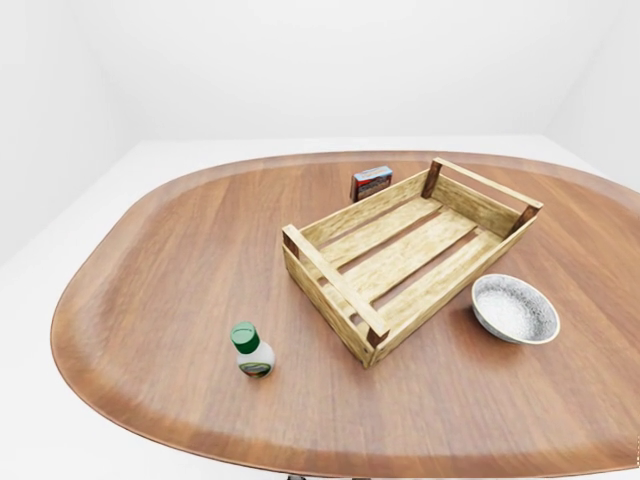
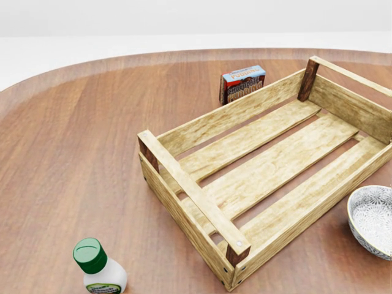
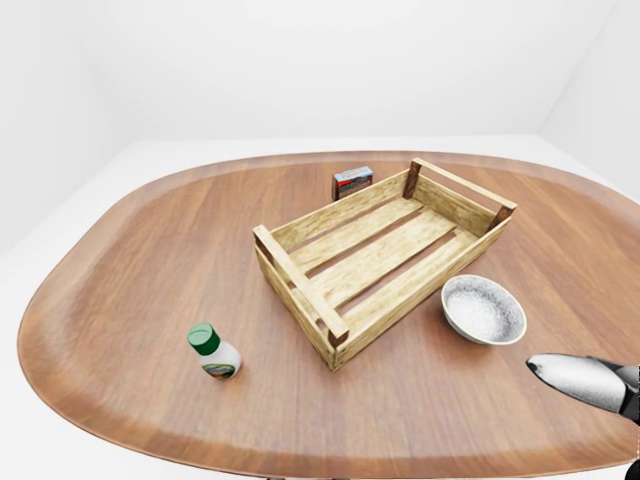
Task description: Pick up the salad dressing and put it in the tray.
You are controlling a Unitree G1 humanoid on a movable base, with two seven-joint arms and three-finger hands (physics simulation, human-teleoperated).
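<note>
The salad dressing (image 1: 252, 350) is a small white bottle with a green cap, standing on the wooden table to the lower left of the tray; it also shows at the bottom left of the head view (image 2: 98, 268). The tray (image 1: 412, 253) is an empty slatted wooden crate in the middle of the table. A silver fingertip of my right hand (image 3: 585, 380) pokes in at the lower right of the right-eye view, far from the bottle and holding nothing I can see. My left hand is out of sight.
A small red and blue box (image 1: 371, 181) stands just beyond the tray's upper left wall. A speckled white bowl (image 1: 515, 309) sits at the tray's lower right. The oval table (image 1: 150, 260) has a raised rim; white floor and walls surround it.
</note>
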